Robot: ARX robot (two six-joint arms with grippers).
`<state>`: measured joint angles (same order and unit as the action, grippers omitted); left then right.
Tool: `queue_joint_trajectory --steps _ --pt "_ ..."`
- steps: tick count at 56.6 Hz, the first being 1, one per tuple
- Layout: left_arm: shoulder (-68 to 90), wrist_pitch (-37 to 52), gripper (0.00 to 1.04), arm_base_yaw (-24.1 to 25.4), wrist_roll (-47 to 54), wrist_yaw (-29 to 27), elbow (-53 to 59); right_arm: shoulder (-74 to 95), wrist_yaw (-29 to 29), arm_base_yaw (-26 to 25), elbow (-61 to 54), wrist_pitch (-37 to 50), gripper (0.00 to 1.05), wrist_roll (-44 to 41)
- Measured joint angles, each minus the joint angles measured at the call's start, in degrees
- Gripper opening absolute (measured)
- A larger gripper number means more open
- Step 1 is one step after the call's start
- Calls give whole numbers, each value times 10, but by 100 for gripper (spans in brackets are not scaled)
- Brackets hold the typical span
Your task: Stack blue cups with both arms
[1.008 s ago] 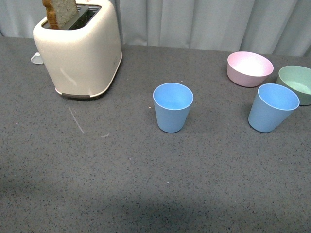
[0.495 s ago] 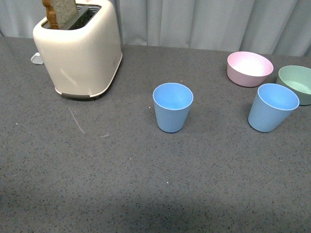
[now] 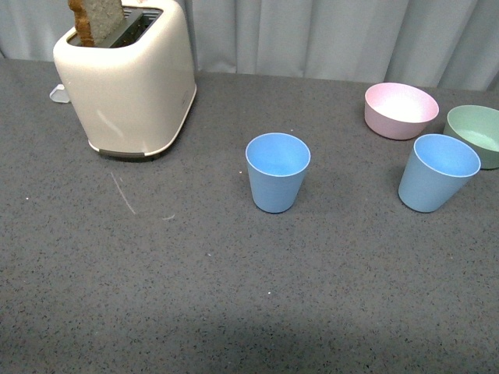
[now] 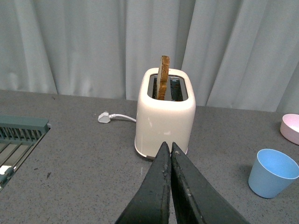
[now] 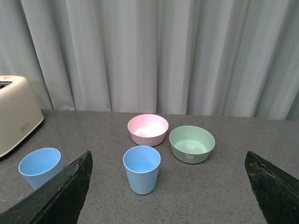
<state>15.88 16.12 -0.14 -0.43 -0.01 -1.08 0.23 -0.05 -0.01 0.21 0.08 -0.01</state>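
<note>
Nothing moved; blue cups [image 3: 277,173] [image 3: 438,173] stand well apart; left tool [image 4: 169,145] closed, right tool [image 5: 167,155] wide, both empty.

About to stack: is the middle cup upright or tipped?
Upright: the cup stands on its narrow base on the table, mouth up, with an empty blue inside.

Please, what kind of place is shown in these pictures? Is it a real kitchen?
Probably a staged kitchen counter, not a home kitchen: a toaster holding a slice of bread and a pink bowl stand on a grey countertop, but a plain curtain hangs behind instead of a wall.
</note>
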Motion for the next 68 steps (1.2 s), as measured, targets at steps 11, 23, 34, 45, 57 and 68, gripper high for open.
queue_joint_trajectory --steps 11,23,34,45,57,68 --pt "-36 -36 4 0 0 0 0 0 0 0 0 0 95 0" --pt "-69 -70 4 0 0 0 0 0 0 0 0 0 95 0" --pt "-155 -159 4 0 0 0 0 0 0 0 0 0 95 0" --pt "-156 -160 17 0 0 0 0 0 0 0 0 0 95 0" --pt "-156 -160 67 0 0 0 0 2 14 4 0 -3 95 -9" --pt "-156 -160 99 0 1 0 0 155 103 24 10 69 95 -88"
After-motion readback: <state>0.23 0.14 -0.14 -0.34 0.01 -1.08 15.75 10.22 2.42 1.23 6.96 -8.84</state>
